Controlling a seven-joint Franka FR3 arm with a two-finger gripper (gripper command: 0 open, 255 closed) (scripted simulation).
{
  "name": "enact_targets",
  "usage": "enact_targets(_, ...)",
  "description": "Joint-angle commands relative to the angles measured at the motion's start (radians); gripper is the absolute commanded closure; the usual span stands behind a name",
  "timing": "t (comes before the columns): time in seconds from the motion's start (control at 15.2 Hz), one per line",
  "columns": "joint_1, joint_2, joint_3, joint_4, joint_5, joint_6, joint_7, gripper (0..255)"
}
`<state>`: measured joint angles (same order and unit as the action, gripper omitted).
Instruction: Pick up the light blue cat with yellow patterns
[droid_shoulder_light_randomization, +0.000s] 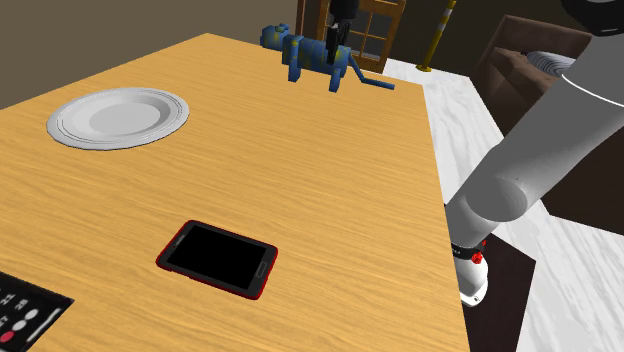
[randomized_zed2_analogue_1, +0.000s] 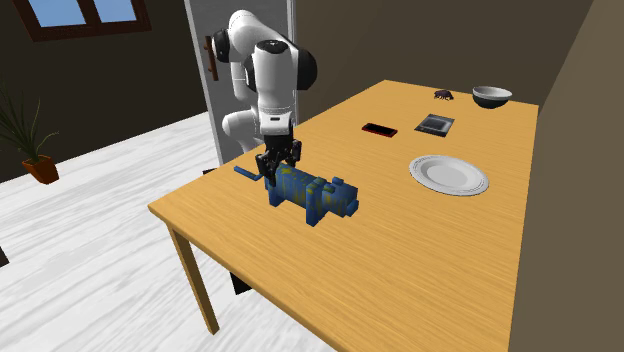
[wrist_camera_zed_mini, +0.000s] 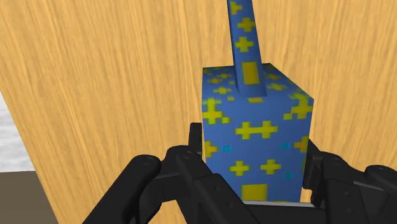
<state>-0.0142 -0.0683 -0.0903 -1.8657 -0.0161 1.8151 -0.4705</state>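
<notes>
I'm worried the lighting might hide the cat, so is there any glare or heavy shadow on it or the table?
Shoulder view: the table is evenly lit, and the phone screen is plain black, no glare. Second exterior view: the cat stands out against the light wooden tabletop, no heavy shadow on it. Wrist view: its blue and yellow show evenly lit, without glare.

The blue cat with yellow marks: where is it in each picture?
Shoulder view: the cat, top centre, at the table's far edge.
Second exterior view: the cat, left of centre, near the table's corner.
Wrist view: the cat, right at the gripper, tail pointing away.
Shared landmark: the black gripper at its tail end.
</notes>
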Motion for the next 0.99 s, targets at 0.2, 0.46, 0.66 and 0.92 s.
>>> enact_targets(0.2,0.0,-0.001,0.0,-0.004,0.0,0.003,0.001,255)
enact_targets(0.46,0.001,-0.001,0.001,-0.003,0.0,0.003,0.001,255)
enact_targets(0.66,0.0,0.0,0.0,0.025,0.0,-0.025,0.0,255)
enact_targets(0.92,0.0,0.002,0.0,0.082,0.0,-0.079,-0.001,255)
